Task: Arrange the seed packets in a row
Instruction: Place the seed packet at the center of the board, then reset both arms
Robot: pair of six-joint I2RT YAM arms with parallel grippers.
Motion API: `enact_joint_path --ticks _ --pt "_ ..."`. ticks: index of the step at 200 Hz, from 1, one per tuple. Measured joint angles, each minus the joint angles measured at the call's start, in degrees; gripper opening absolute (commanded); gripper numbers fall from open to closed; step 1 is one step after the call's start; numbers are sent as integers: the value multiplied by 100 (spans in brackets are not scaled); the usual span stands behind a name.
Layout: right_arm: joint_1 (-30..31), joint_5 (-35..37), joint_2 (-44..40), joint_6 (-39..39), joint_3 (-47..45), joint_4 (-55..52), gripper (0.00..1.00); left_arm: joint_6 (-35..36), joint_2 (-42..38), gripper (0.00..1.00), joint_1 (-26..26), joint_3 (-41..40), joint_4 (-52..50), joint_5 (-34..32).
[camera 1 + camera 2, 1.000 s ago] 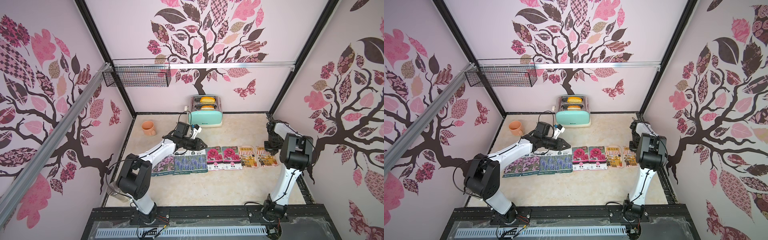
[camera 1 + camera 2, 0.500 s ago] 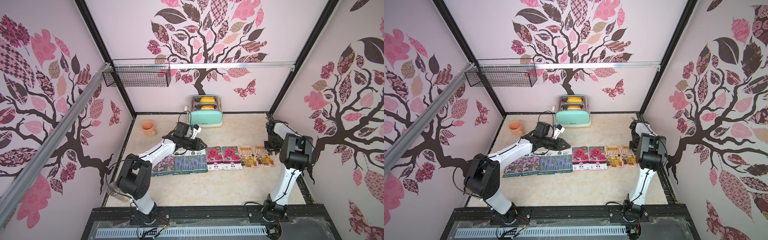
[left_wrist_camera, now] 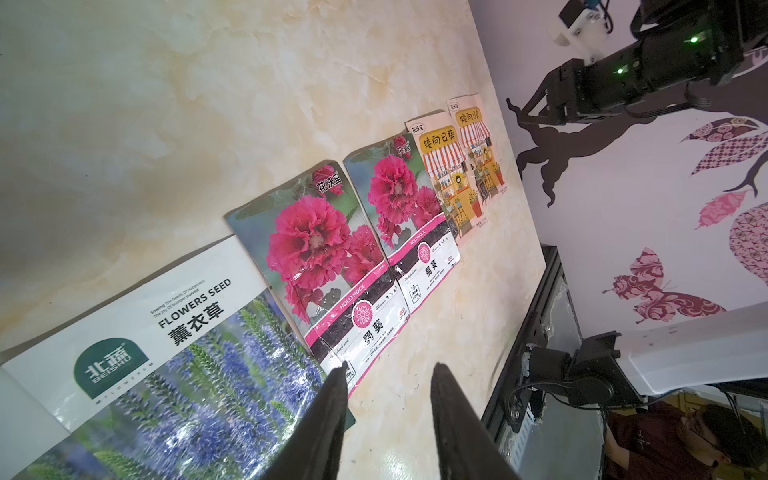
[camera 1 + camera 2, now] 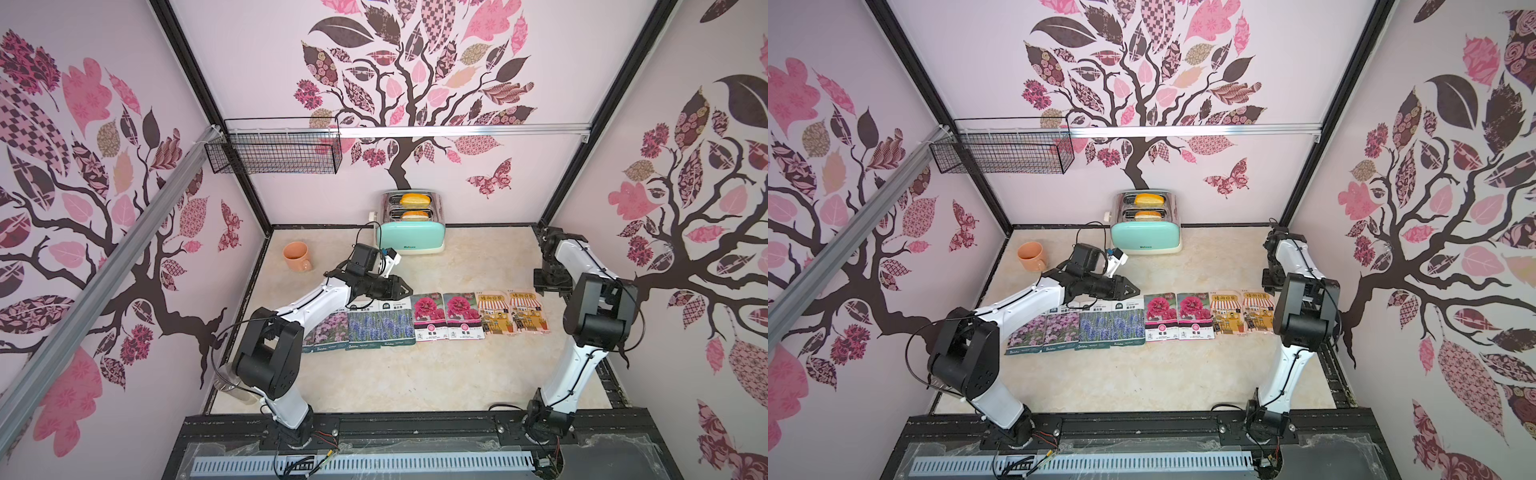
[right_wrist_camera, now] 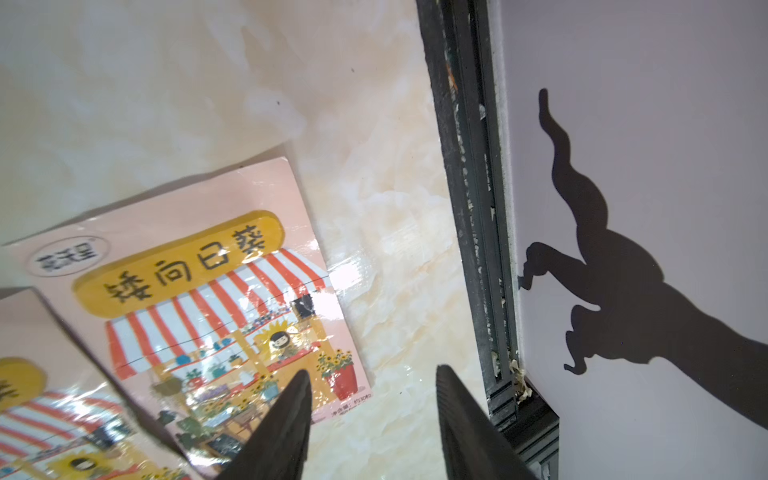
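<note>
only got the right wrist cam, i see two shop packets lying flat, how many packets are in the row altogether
Observer: Eight packets lie side by side in one row. Your two shop packets are at the end nearest your arm.
Operator: ok, is the other arm holding one
Observer: No, the left gripper is open with nothing between its fingers.

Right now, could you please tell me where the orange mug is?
In both top views the orange mug stands at the table's back left, left of the mint toaster and behind the seed packets.
</note>
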Motion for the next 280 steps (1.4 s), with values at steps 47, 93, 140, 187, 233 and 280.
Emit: enact_joint_path --ticks 47,93,140,187,233,280 --pt "2 -697 -1010 138 -922 822 60 15 -212 36 0 -146 0 -723" --pt "195 -1255 -2111 553 -1781 1641 99 -39 -1036 38 7 -621 52 -2028" --pt "490 -1335 -3388 1110 -2785 2791 100 -129 -2153 44 11 -1246 131 -3342" --pt "1180 -328 -3648 1436 -3539 3753 99 -22 -3794 75 31 -2072 358 -5119" --pt "2417 826 -3781 1244 -4776 5294 100 321 -4837 85 55 -3276 811 -6590" --pt "2704 787 -3814 1027 -5344 6559 100 901 -4819 96 55 -3919 1738 -7676"
